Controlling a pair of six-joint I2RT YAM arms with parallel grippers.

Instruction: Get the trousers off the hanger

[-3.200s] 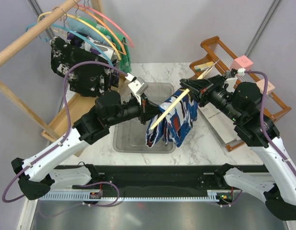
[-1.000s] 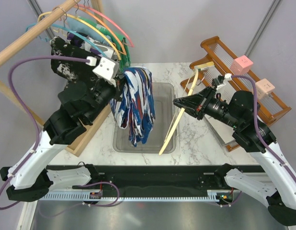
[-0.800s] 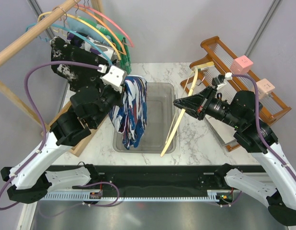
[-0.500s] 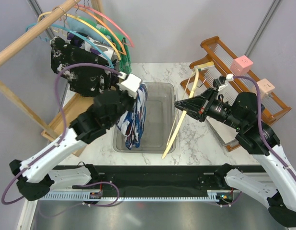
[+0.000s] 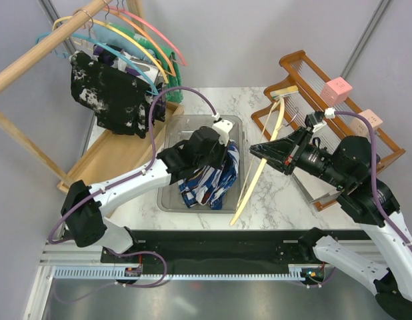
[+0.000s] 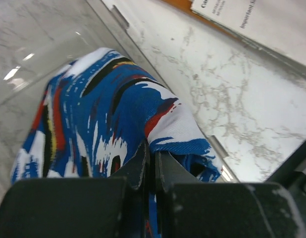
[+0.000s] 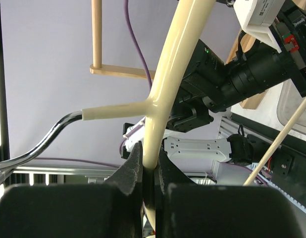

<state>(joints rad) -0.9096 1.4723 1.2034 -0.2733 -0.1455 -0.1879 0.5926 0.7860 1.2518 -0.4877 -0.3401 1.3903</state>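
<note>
sinking into the bin, left pincer clamps trousers; right pincer clamps hanger.

A clear plastic bin sits at the middle of the marble worktop. At the far left corner a wooden rail carries coloured hangers and a black, white-speckled garment. Along the right edge stands a slatted wooden rack with two pink cubes.
</note>
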